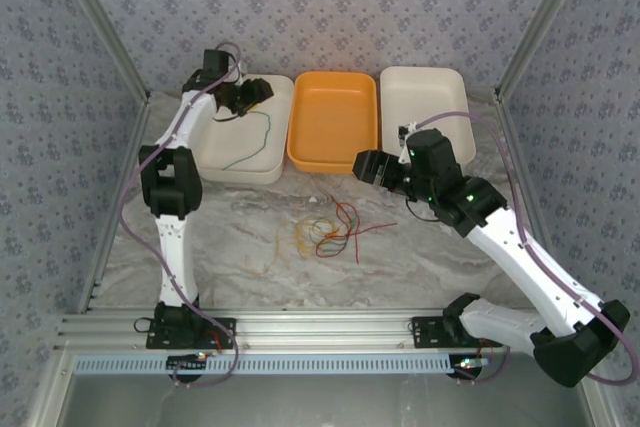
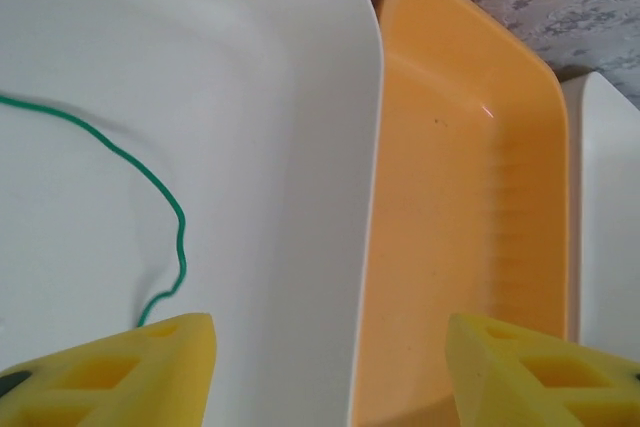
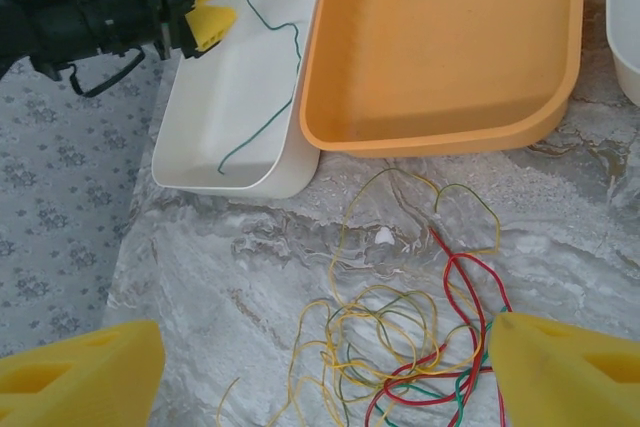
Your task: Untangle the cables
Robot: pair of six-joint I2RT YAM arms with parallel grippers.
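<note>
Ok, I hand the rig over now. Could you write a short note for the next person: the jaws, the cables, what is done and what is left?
Left gripper: jaws open, nothing between them, over the left white tray.
Right gripper: jaws open, empty, above the tangle.
Cables: one green cable lies alone in the left white tray. Red, yellow and green ones are tangled on the table, in front of the orange tray.
Done: one green cable separated.
Left: pull the tangle apart. The orange tray is empty.
</note>
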